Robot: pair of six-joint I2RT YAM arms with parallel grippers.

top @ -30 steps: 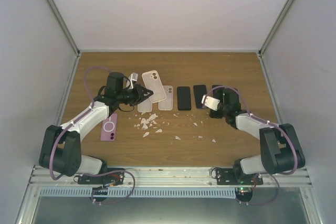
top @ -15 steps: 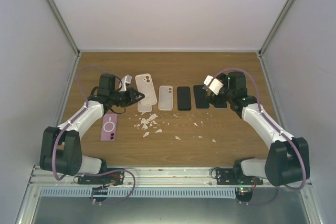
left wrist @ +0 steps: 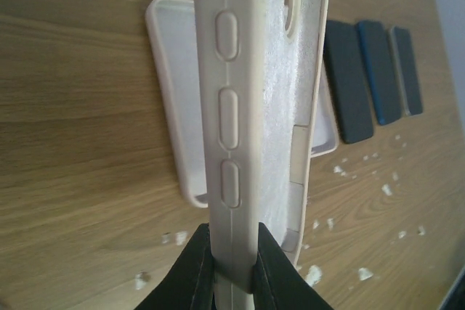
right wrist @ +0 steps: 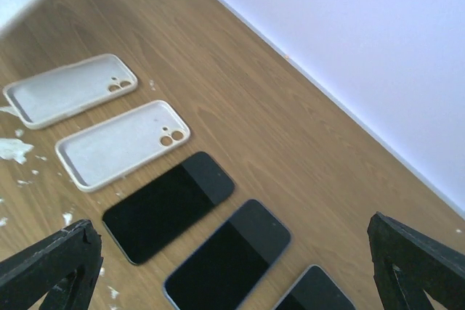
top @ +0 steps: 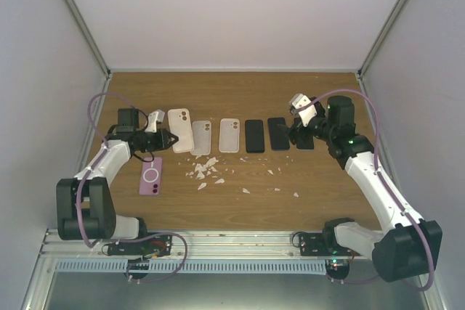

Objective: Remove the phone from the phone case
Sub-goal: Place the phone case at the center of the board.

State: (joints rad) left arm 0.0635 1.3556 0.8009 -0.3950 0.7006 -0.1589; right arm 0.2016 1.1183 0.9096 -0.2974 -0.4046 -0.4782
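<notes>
Top external view is showing a brown wood-grain desk (top: 240, 201) sitting between plain white walls (top: 240, 12), with white crumbs (top: 207, 170) lying scattered at its middle. The left gripper (top: 161, 139) is reaching over the desk's left side and is clenching the long edge of a cream case (top: 180, 130), which is standing on edge above the wood in the left wrist view. Two empty cases (top: 201, 138) and three dark phones (top: 254, 136) are lying in a row just beside it. A purple case (top: 151, 176) is lying flat nearer the arm bases. The right gripper (top: 296, 130) is hovering over the phones with its jaws spread wide, grasping nothing.
</notes>
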